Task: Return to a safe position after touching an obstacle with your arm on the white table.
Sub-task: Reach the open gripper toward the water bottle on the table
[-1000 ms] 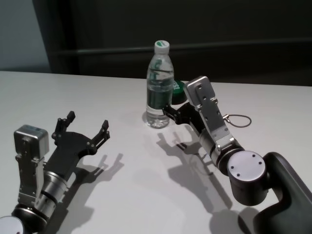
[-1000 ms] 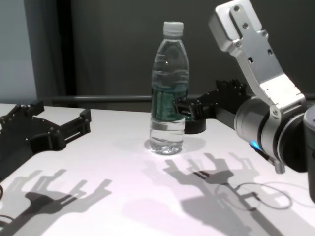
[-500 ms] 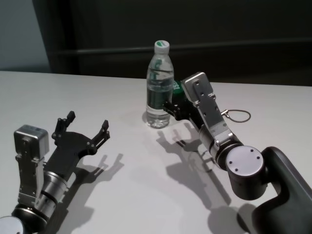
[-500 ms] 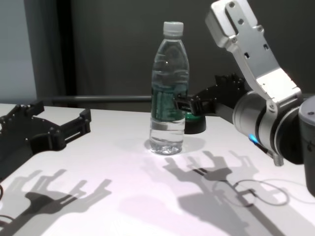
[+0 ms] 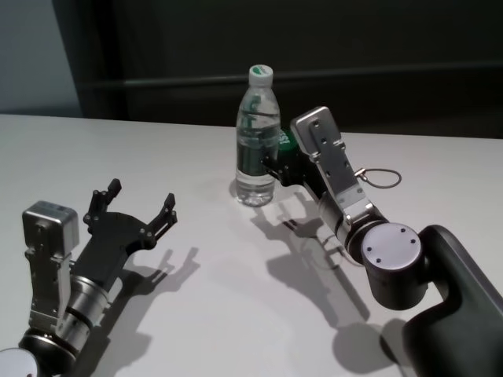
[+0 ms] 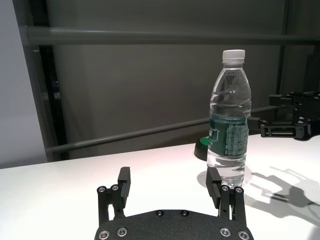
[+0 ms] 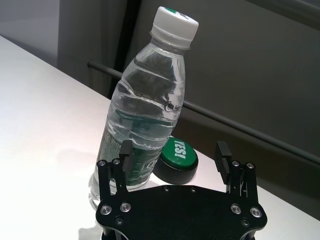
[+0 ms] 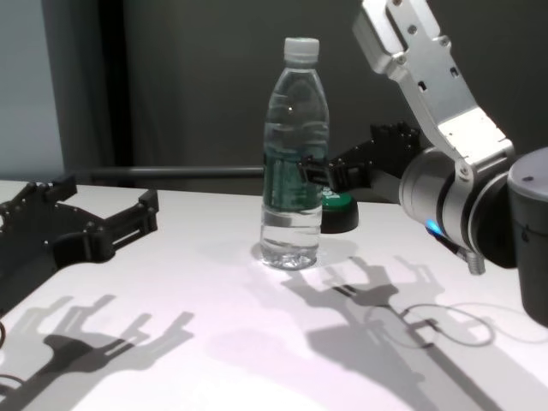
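The obstacle [image 5: 257, 141], a tall clear water bottle with a white cap and a dark green label, stands upright on the white table [image 5: 157, 149]. My right gripper [image 5: 281, 167] is open and hovers just right of the bottle at label height. In the right wrist view one of its fingertips [image 7: 125, 149] overlaps the bottle [image 7: 145, 110]; the other is clear of it. In the chest view that gripper [image 8: 341, 167] reaches the bottle [image 8: 294, 154] from the right. My left gripper [image 5: 141, 195] rests open and empty near the table's front left, well short of the bottle [image 6: 229, 120].
A low black puck with a green top [image 5: 287, 141] sits just behind and right of the bottle, between the right gripper's fingers in the right wrist view [image 7: 176, 159]. A thin cable loop [image 5: 379, 178] hangs from the right arm. A dark wall and rail run behind.
The right arm has moved only slightly, its open gripper staying beside the bottle's label. The bottle and the left arm have not moved.
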